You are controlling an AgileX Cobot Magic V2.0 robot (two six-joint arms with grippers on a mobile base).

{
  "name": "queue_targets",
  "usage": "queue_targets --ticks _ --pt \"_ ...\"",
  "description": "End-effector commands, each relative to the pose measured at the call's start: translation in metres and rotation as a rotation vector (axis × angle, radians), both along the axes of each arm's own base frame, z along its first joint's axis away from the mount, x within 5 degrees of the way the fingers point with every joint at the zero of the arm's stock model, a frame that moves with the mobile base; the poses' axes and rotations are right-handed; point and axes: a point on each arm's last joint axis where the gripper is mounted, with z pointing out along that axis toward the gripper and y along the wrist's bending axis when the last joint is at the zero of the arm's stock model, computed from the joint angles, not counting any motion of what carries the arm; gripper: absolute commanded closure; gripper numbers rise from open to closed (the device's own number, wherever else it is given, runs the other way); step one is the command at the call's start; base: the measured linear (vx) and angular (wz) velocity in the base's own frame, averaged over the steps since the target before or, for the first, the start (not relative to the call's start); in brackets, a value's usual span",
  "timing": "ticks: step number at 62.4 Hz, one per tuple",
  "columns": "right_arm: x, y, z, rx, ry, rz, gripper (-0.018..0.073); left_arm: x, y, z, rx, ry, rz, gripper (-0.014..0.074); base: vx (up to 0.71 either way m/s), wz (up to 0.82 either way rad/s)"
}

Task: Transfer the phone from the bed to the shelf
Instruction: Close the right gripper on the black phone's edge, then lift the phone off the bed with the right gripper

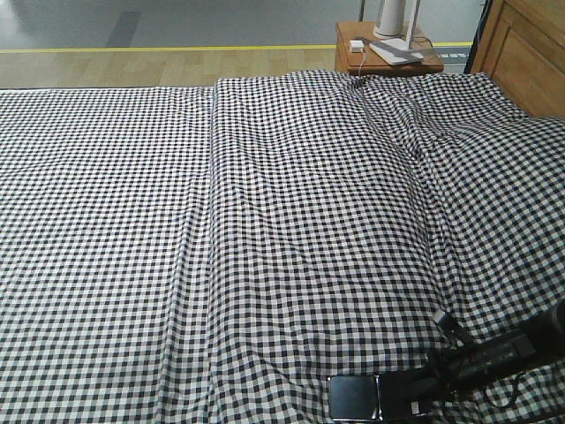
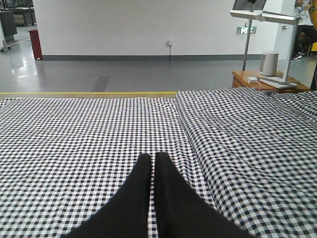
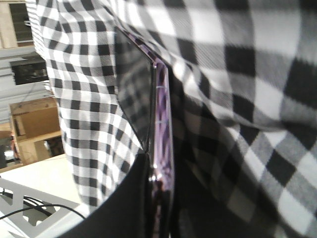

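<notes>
The phone (image 1: 351,397), a glossy black slab, sits at the near edge of the bed (image 1: 265,221) with its black-and-white check sheet. My right gripper (image 1: 390,397) reaches in from the right and is shut on the phone's right end. In the right wrist view the phone (image 3: 162,114) shows edge-on, its pinkish rim between the two dark fingers of the right gripper (image 3: 161,166). I cannot tell whether it is touching the sheet. My left gripper (image 2: 151,157) hovers over the sheet, shut with nothing in it. Pale boards of the shelf (image 3: 32,124) show at the left of the right wrist view.
A reddish-brown bedside table (image 1: 388,55) with a white lamp base and flat devices stands beyond the bed's far right corner. A light wooden panel (image 1: 530,49) rises at the bed's right end. A long fold (image 1: 212,221) runs down the sheet. Grey floor lies beyond.
</notes>
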Motion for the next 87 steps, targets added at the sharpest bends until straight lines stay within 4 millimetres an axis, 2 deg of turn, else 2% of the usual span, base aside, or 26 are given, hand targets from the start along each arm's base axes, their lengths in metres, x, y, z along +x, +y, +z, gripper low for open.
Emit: queue_targets --ticks 1,13,20,31,45,58,71,75,81,87 --pt "0.017 -0.002 0.048 0.096 -0.027 0.019 0.0568 -0.001 0.0 0.015 -0.011 -0.108 -0.002 0.0595 0.0 0.0" --pt "0.033 -0.007 0.086 0.05 -0.081 0.006 0.0566 -0.001 0.0 0.015 -0.011 -0.108 -0.002 0.0595 0.0 0.0" --pt "0.036 -0.007 0.117 0.042 -0.154 0.003 0.0564 -0.001 0.0 0.015 -0.011 -0.108 -0.002 0.0595 0.0 0.0" --pt "0.026 -0.002 0.163 0.043 -0.262 0.018 0.0563 -0.001 0.0 0.015 -0.011 -0.108 -0.002 0.0595 0.0 0.0" --pt "0.016 0.005 0.226 0.04 -0.372 -0.05 0.0562 -0.001 0.0 0.015 -0.011 -0.108 -0.002 0.0595 0.0 0.0" --pt "0.003 0.011 0.295 -0.005 -0.514 -0.077 0.0562 -0.001 0.0 0.015 -0.011 -0.108 -0.002 0.0595 0.0 0.0" --pt "-0.017 0.02 0.366 -0.043 -0.726 -0.091 0.0562 -0.001 0.0 0.015 -0.011 -0.108 -0.002 0.0595 0.0 0.0" --pt "-0.022 0.022 0.382 -0.042 -0.78 -0.104 0.0562 -0.001 0.0 0.015 -0.011 -0.108 -0.002 0.0595 0.0 0.0" --pt "-0.031 0.034 0.402 -0.039 -0.843 -0.085 0.0562 -0.001 0.0 0.015 -0.011 -0.108 -0.002 0.0595 0.0 0.0" --pt "-0.038 0.058 0.415 -0.017 -0.885 -0.008 0.0562 -0.001 0.0 0.015 -0.011 -0.108 -0.002 0.0595 0.0 0.0"
